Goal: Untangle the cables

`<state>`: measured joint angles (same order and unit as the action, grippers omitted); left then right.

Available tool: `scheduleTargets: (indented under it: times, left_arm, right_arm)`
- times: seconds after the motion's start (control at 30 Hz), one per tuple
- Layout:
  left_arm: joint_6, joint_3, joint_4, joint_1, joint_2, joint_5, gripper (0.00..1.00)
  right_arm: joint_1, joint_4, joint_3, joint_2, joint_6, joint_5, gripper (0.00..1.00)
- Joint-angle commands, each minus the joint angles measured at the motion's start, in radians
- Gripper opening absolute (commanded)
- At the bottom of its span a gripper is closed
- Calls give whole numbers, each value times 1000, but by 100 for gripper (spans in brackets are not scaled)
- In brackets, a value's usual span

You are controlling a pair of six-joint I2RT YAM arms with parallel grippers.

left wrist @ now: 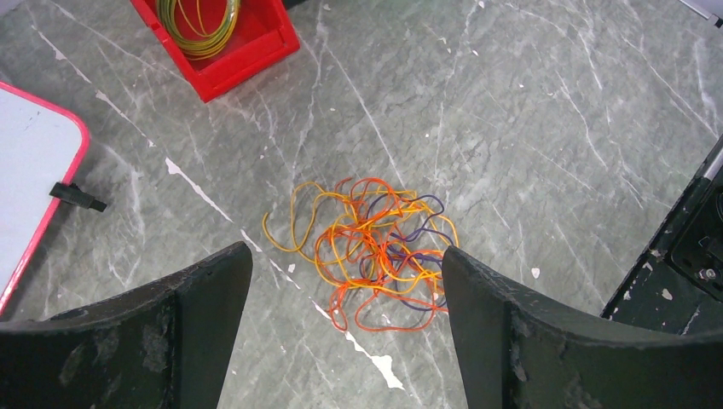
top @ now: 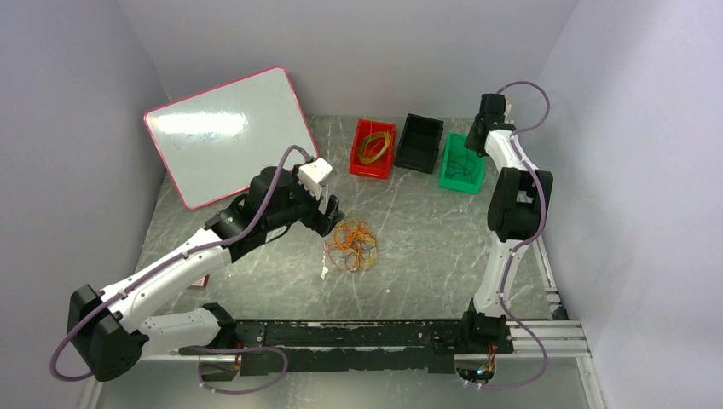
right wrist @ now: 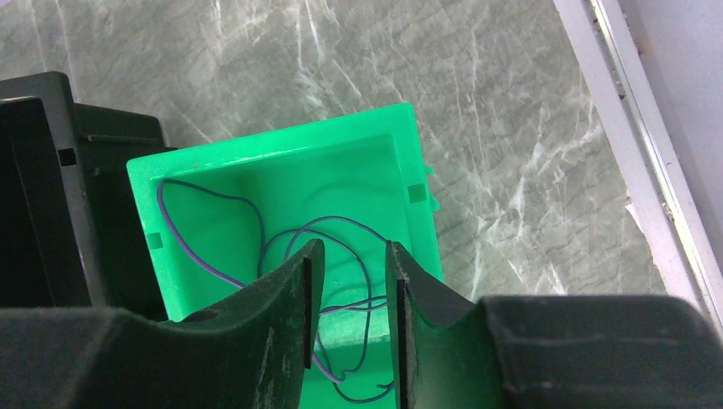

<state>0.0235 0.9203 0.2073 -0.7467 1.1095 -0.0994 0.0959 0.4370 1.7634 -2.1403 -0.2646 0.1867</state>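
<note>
1. Two arms work over a grey marbled table [top: 426,230]; at its far left a pink-framed whiteboard [top: 223,132] leans tilted against the wall.
2. Right of the board, the left gripper [top: 328,217] hangs over the table with its jaws spread wide and nothing between them.
3. Its wrist view shows the tangle of cables [left wrist: 367,256] on the table below, framed between the two fingers [left wrist: 205,298].
4. That tangle [top: 352,245] is a loose heap of orange, yellow and a few purple loops. It lies near the table's middle, just right of the left gripper and apart from the bins.
5. At the back stands a red bin [top: 371,172] holding a coil of yellow cable [top: 375,146].
6. Next comes a black bin [top: 419,158]; it looks empty.
7. Beside it sits a green bin [top: 460,185] with purple cable [right wrist: 339,219] looped loosely on its floor.
8. Above the green bin hangs the right gripper [right wrist: 354,256], jaws narrowly apart and clamped on nothing that shows. The purple cable is seen through the gap.
</note>
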Motion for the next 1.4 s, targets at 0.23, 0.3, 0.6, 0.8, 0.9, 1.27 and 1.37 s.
scheduleTargets:
  times: [0.23,0.3,0.6,0.8,0.9,1.27,1.37]
  left_arm:
    - [7,26,-19,6,8,-32,86]
    - [9,26,-20,6,9,-32,86]
    - [10,25,-16,5,4,-33,86]
    - [10,23,-14,6,6,-35,85]
    - [12,23,-15,5,7,-34,85]
    - [10,23,-13,5,8,-34,85]
    - [13,25,-16,6,12,-36,85]
  right_arm:
    - [-1,-97,-81,115,5,-13,41]
    - [0,-99,-83,145,6,-27,43]
    - [-2,-59,-64,104,8,-49,45]
    - [-2,-4,-17,37,18,-36,45]
    - [-2,11,0,17,22,-31,45]
    - [-10,-1,-36,41,20,-30,5]
    - [-11,0,-59,64,-2,-57,0]
